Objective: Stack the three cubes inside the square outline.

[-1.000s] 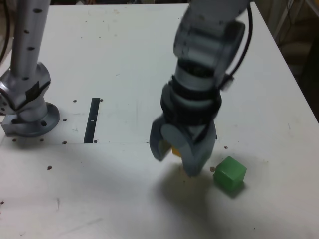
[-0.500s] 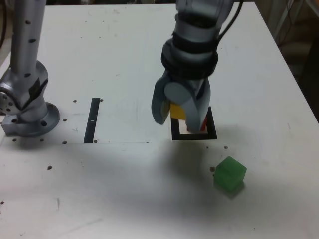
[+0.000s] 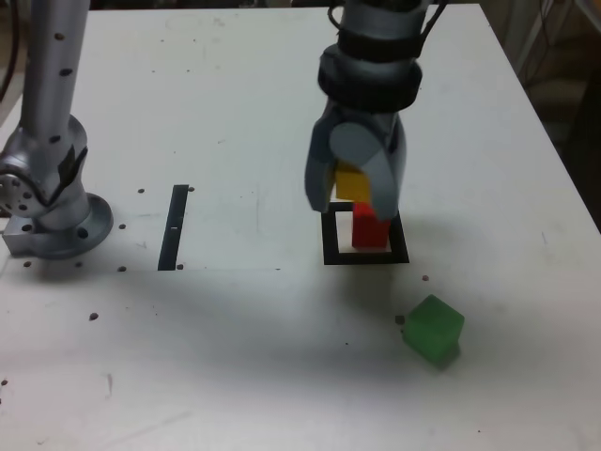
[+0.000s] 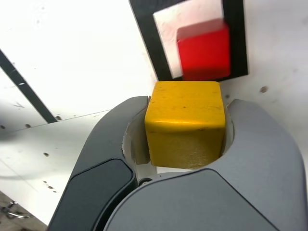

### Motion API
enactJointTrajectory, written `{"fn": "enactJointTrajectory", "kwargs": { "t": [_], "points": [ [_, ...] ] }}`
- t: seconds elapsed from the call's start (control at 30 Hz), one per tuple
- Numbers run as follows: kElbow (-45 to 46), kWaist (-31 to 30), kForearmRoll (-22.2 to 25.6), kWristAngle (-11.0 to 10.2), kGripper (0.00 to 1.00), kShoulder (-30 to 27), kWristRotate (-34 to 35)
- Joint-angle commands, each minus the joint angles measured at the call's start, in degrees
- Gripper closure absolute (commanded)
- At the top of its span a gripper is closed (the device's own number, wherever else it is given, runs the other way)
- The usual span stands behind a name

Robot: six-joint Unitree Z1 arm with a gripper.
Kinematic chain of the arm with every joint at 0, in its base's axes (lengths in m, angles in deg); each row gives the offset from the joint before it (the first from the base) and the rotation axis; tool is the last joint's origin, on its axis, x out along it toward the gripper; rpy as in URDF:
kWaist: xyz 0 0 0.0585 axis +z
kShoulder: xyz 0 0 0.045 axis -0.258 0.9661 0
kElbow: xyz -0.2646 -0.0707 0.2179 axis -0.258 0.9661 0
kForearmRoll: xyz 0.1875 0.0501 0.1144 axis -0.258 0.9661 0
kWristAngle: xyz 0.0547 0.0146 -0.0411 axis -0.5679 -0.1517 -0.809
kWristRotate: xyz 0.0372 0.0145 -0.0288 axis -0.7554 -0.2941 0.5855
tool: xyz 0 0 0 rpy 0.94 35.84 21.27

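Nearest to us in the exterior view, the green cube (image 3: 433, 329) sits where it sat a second ago, untouched on the white table (image 3: 235, 357), toward the exterior view's right and well apart from the action. What has changed is farther back: over the last second we have carried the gripper (image 3: 358, 188) away from the green cube's side and up toward the far part of the table, so that it now hangs over the square outline (image 3: 330, 241), uncovering the red cube (image 3: 370, 229) standing inside the outline's white centre. The jaws are clamped on the yellow cube (image 4: 185, 122), one on each side face. We judge the carry nearly done and the placing yet to come. The yellow cube hangs above the red one and slightly to its left, not touching it, so it still needs centring before lowering. Beyond, to the far left, stand the thin black strip (image 3: 175, 226) and the arm's base (image 3: 49, 211).
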Motion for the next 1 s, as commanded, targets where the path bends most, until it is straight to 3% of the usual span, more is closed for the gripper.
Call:
{"fn": "enactJointTrajectory", "kwargs": {
  "t": [0.0,0.97],
  "points": [
    [-0.94,0.52,0.08,0.36,0.62,1.02,0.18],
    [-1.06,4.21,-2.06,2.77,0.62,5.94,0.33]
  ]
}}
